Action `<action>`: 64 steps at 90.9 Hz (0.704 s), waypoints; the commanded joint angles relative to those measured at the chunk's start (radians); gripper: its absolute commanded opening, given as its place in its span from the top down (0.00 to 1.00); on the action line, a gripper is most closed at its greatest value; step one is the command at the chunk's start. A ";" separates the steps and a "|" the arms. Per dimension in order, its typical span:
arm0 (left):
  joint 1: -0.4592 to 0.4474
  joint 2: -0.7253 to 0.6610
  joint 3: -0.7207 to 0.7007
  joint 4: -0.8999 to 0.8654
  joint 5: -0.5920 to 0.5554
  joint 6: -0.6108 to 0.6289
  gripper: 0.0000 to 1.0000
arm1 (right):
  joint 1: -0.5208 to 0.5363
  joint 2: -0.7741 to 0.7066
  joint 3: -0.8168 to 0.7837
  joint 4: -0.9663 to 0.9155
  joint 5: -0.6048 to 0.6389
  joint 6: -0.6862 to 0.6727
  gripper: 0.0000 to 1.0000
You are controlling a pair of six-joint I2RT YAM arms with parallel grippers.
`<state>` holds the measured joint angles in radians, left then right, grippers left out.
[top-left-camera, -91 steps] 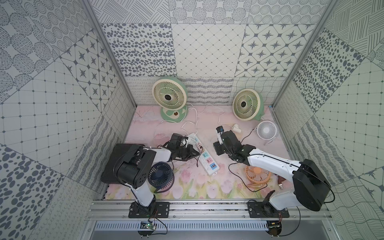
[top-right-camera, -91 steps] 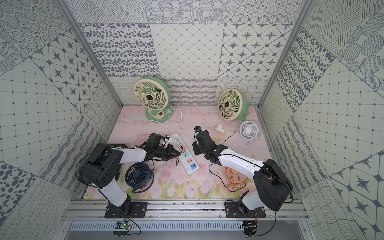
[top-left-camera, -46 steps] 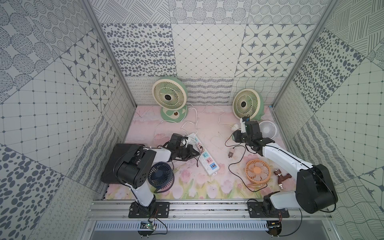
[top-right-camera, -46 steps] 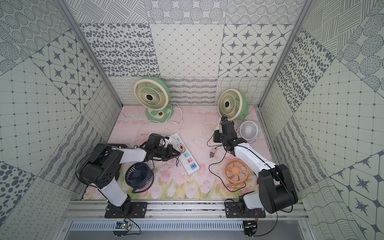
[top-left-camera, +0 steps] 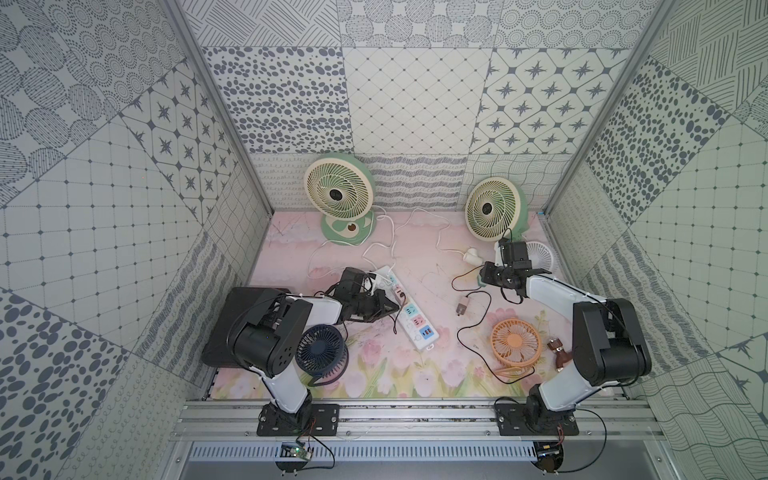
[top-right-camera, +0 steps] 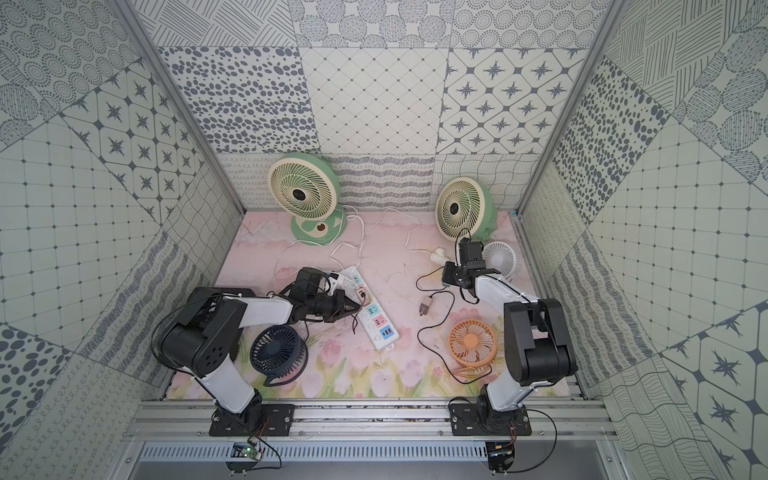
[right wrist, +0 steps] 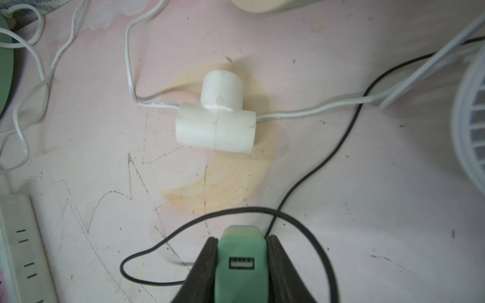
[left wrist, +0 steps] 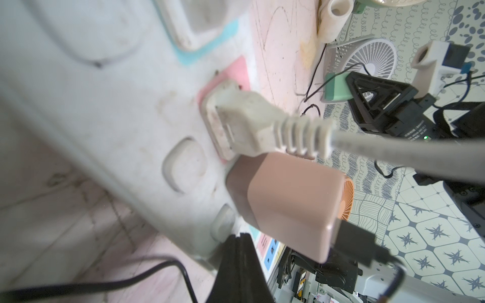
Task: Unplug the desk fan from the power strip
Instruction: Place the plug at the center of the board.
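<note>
**Green adapter pulled free**

My right gripper (top-left-camera: 484, 277) has carried the green adapter (right wrist: 241, 265), clamped tight, away from the strip (top-left-camera: 415, 328) toward the tabletop's far right corner. My left gripper (top-left-camera: 390, 306), closed and empty, steadies the strip mid-tabletop. That fan looks unplugged.

white cable (right wrist: 288, 115): fine grey print along it, too small to read
black housing (left wrist: 410, 127): white lettering, blurred, not legible
power strip (left wrist: 265, 245): small marks on coloured panels, unreadable
readable text: none
</note>
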<state>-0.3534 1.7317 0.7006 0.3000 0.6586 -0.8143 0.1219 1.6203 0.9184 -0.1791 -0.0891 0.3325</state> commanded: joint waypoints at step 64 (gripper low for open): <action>0.014 -0.005 -0.018 -0.116 -0.083 0.026 1.00 | -0.013 -0.021 0.091 -0.033 0.027 -0.062 0.54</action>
<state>-0.3477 1.7294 0.6960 0.3058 0.6601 -0.8143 0.1108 1.6539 0.9821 -0.2070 -0.0921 0.2993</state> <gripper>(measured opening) 0.066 0.448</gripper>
